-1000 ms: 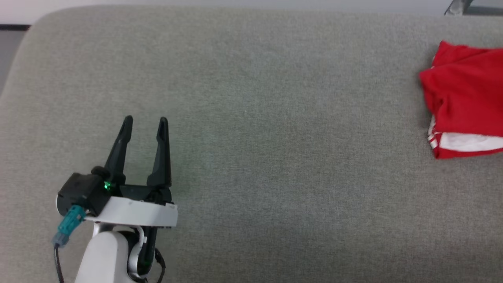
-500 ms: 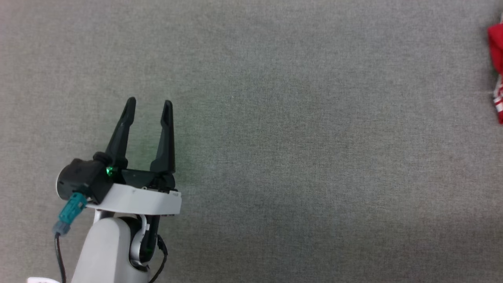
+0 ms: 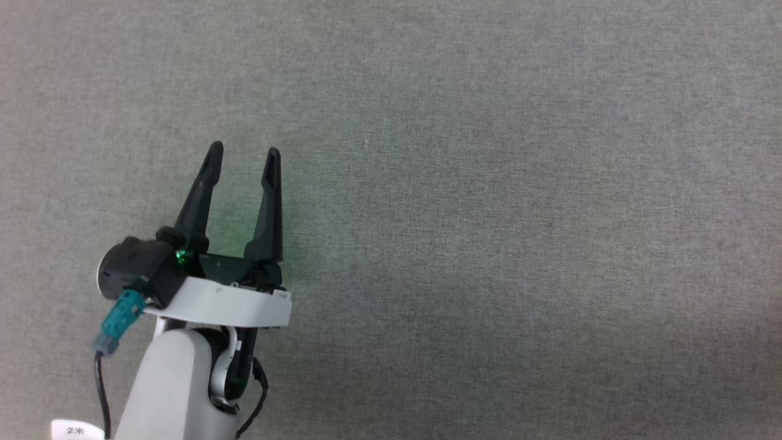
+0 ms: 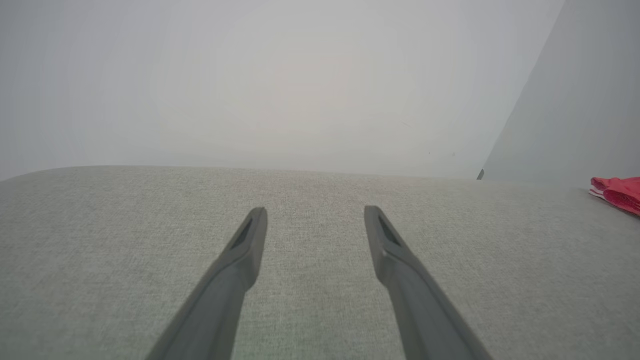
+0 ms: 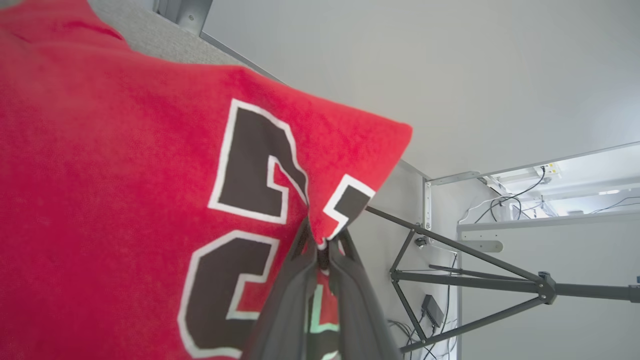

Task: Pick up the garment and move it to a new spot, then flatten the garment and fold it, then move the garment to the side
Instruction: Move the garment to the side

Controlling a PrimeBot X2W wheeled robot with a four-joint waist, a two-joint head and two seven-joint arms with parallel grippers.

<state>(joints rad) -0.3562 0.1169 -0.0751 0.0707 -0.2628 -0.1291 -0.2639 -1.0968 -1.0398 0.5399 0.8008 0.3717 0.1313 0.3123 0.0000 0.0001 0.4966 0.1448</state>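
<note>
Grip mattered most. The right claw (image 5: 322, 244) was pinched shut on a fold of the garment (image 5: 115, 165), red cloth with black, white-outlined print. The cloth draped across the right wrist view, with a strip of grey showing beyond it. To carry it well, I judged the pinch should be kept firm, the cloth lifted clear of the grey surface (image 3: 489, 214), then lowered slowly so that it landed spread, not bunched. The left claw (image 3: 243, 156) hovered over the bare surface, jaws wide apart and holding nothing, not yet placed to take a second corner. Count: one garment, two claws, one surface, one dark tripod (image 5: 475, 280) behind.
</note>
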